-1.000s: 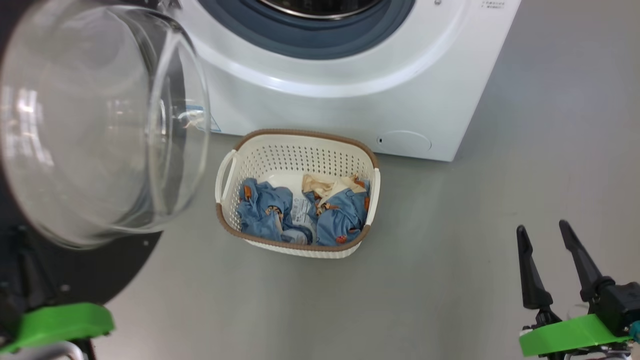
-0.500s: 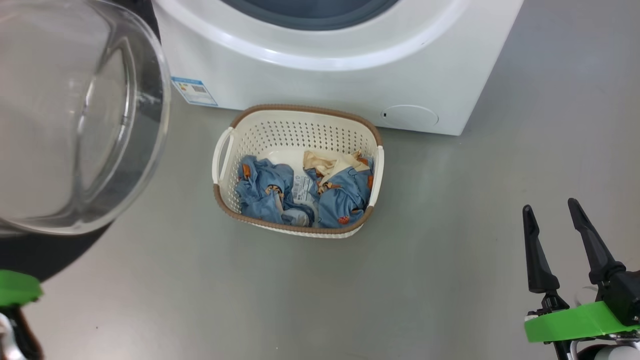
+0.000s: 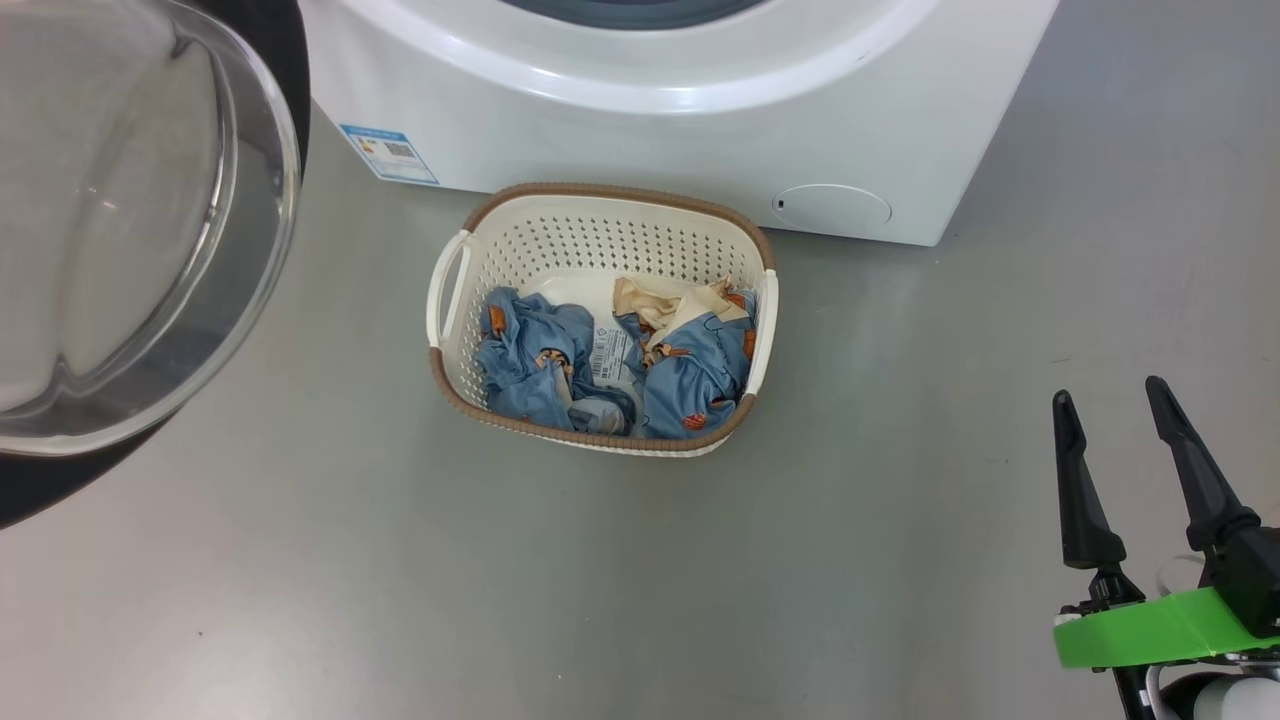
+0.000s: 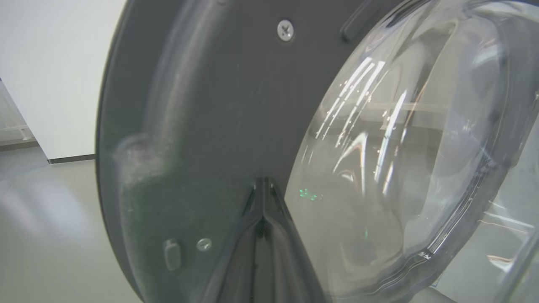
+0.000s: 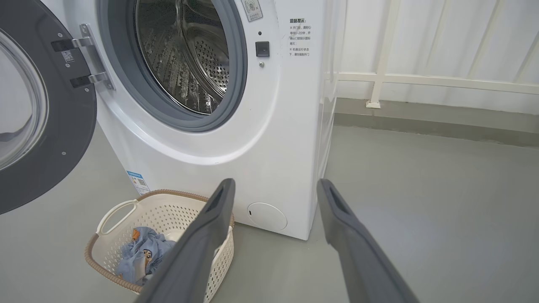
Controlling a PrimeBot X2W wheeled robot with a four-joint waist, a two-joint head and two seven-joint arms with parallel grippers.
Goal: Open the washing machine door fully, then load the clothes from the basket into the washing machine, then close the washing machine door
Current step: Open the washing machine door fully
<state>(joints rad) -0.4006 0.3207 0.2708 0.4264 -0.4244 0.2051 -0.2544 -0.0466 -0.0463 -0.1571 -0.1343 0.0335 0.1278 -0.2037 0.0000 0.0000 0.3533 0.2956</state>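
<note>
The washing machine (image 3: 640,110) stands at the top of the head view, its steel drum (image 5: 189,54) open to the right wrist view. Its door (image 3: 120,220) hangs swung out to the left, glass bowl bulging toward me. My left gripper (image 4: 263,182) is shut, its tips at the door's dark inner rim (image 4: 189,105) beside the glass. In front of the machine sits the basket (image 3: 610,240), holding blue clothes (image 3: 530,365) and a cream cloth (image 3: 660,300). Low at the right my right gripper (image 3: 1108,388) stands open and empty, well away from the basket (image 5: 126,206).
A blue energy label (image 3: 388,152) and a round low cover (image 3: 832,207) mark the machine's front. The door hinge (image 5: 90,59) is on the left of the opening. A white railing (image 5: 421,80) runs along the wall right of the machine. Grey floor surrounds the basket.
The head camera has tilted down, so machine and basket sit higher. The door has swung further left, and the left arm's green wrist has left the picture. The right gripper stays open.
</note>
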